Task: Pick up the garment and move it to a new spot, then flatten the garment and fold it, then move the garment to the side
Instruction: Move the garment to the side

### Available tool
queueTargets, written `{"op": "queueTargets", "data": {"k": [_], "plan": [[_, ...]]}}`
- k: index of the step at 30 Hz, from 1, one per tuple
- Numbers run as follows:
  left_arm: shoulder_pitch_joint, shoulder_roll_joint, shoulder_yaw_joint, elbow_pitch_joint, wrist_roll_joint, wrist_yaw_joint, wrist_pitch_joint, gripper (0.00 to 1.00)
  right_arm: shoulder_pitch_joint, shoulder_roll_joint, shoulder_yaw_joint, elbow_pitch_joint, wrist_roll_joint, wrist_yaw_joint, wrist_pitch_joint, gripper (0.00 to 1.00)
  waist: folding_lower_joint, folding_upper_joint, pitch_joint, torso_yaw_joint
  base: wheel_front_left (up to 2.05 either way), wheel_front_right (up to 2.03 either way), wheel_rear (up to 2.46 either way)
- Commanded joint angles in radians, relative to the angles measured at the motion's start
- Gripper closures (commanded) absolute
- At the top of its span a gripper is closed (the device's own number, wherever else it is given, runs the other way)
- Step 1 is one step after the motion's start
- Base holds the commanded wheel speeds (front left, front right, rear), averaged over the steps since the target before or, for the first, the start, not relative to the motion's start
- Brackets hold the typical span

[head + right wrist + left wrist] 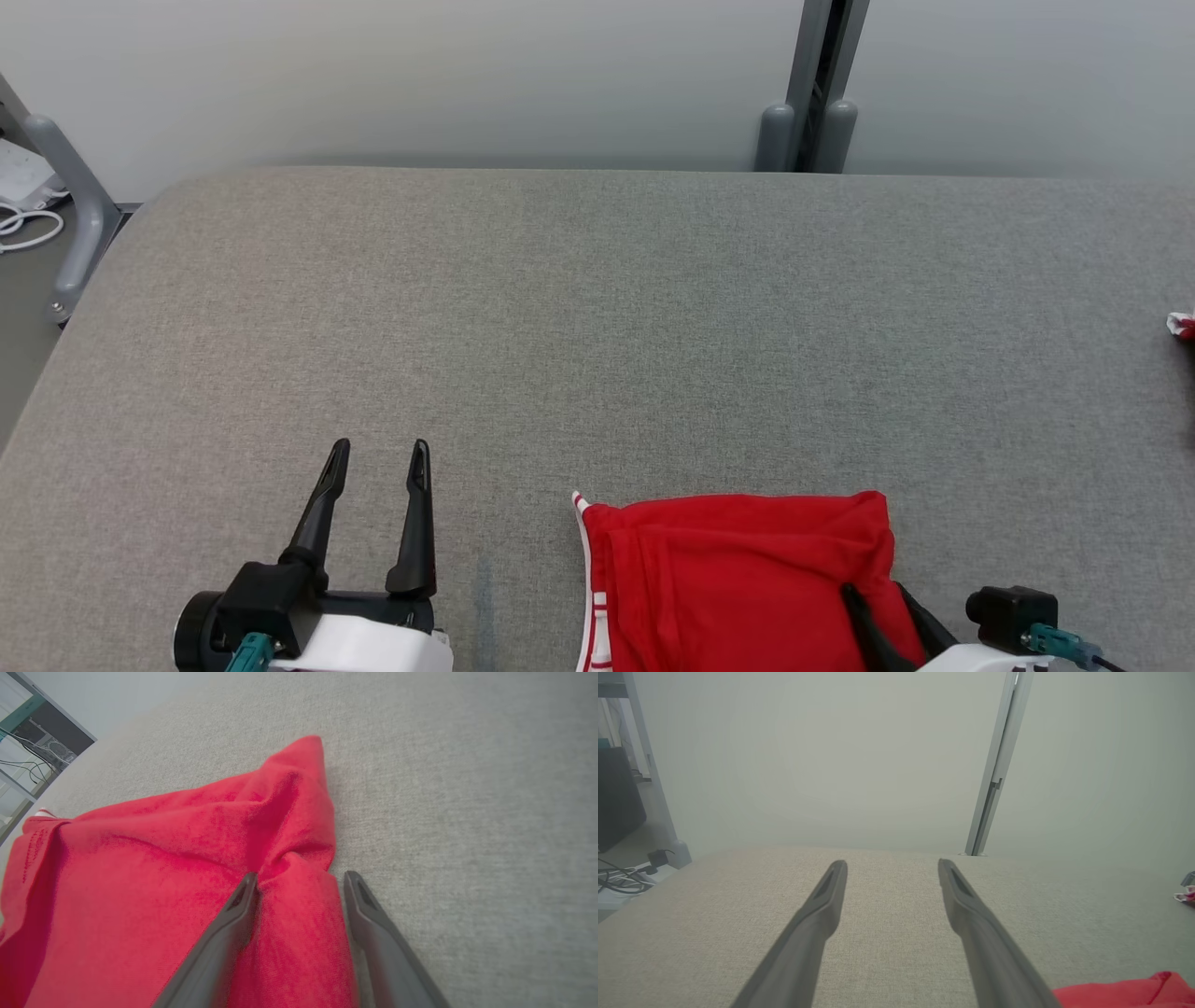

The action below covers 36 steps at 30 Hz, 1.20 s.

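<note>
Both grippers wide: left gripper (380,446) empty over the table (597,327), right gripper (301,876) straddling a ridge of the garment (738,579) at table's near edge. Looks soft, light, limp; pinch that ridge.

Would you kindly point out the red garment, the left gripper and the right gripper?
red garment (738,579): head view, middle of the cloth.
left gripper (380,450): head view, midway between its open fingertips.
right gripper (301,877): right wrist view, midway between its fingertips, over a ridge of cloth.
</note>
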Motion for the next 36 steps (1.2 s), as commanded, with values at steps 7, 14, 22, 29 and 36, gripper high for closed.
{"op": "queueTargets", "data": {"k": [7,14,22,29,36], "plan": [[-0.012,0.003,-0.005,-0.007,0.016,-0.01,-0.004,0.0,-0.047,-0.035,0.046,0.029,-0.018,-0.001,-0.049,1.0,0.0,-0.0001,-0.003,-0.011,0.0,0.0,0.0],[-0.026,0.003,-0.024,-0.028,0.024,-0.011,-0.004,0.0,-0.108,-0.1,0.056,0.031,-0.117,-0.001,-0.076,1.0,0.0,-0.0001,0.007,-0.059,0.0,0.0,0.0],[-0.092,0.003,-0.088,-0.061,0.064,-0.035,-0.004,0.0,-0.291,-0.255,0.085,-0.073,-0.229,-0.001,-0.036,1.0,0.0,-0.0001,0.107,-0.21,0.0,0.0,0.0],[-0.198,0.004,-0.134,-0.066,0.12,-0.085,-0.004,0.0,-0.454,-0.361,0.107,-0.181,-0.253,-0.001,0.012,1.0,0.0,-0.0001,0.238,-0.341,0.0,0.0,0.0],[-0.303,0.006,-0.16,-0.051,0.167,-0.134,-0.004,0.0,-0.594,-0.445,0.049,-0.232,-0.228,-0.001,0.042,1.0,0.0,-0.0001,0.363,-0.427,0.0,0.0,0.0]]}}
